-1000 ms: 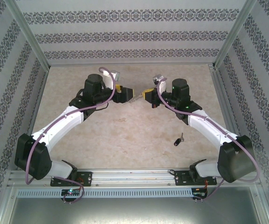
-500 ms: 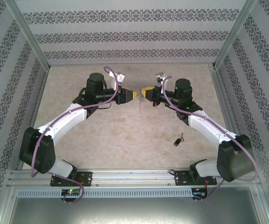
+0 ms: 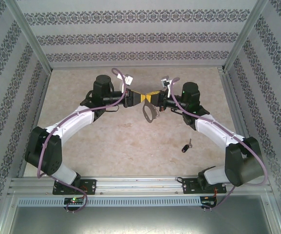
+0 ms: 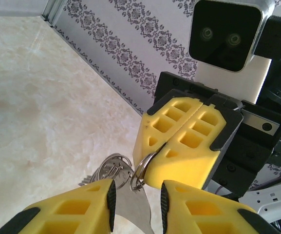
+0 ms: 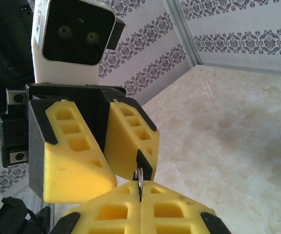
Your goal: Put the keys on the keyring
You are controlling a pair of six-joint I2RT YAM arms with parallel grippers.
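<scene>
The key [image 3: 186, 146], with its black head and short silver blade, lies on the table in front of the right arm, apart from both grippers. The keyring [image 3: 150, 112] hangs as a grey loop below the spot where the two grippers meet tip to tip. My right gripper [image 5: 140, 187] is shut on a thin split ring [image 4: 141, 171] of the keyring. Beside it hang more small rings [image 4: 112, 168] and a flat silver piece [image 4: 136, 207]. My left gripper [image 4: 138, 195] is open, its fingers either side of that flat piece without pinching it.
The beige marbled table [image 3: 130, 141] is enclosed by patterned walls [image 3: 140, 36] at the back and on both sides. A metal rail [image 3: 140, 184] carrying the arm bases runs along the near edge.
The left gripper has moved right until it meets the right gripper. The keyring, earlier a thin sliver between them, now hangs below as a visible loop. The key has not moved.
</scene>
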